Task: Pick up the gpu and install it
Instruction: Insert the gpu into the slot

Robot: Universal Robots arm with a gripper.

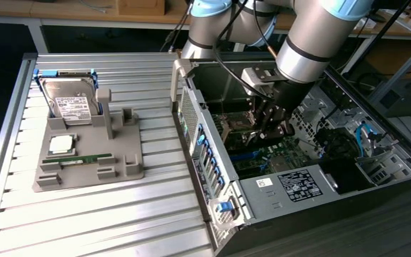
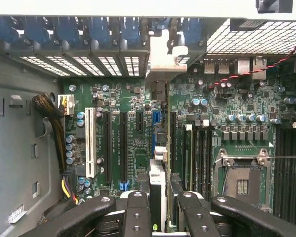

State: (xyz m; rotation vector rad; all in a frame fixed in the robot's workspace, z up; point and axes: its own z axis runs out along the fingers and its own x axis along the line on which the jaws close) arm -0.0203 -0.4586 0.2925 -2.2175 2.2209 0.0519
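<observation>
Your jaws (image 2: 157, 207) are clenched on the gpu (image 2: 157, 163), held on edge inside the open computer case (image 1: 213, 155), its long axis running along the motherboard's expansion slots (image 2: 123, 143), the card directly above them.

motherboard (image 2: 133, 143): green | slot brackets (image 2: 63, 32): blue | fixture tray (image 1: 84, 160): grey | hard drive label (image 1: 73, 107): white
</observation>
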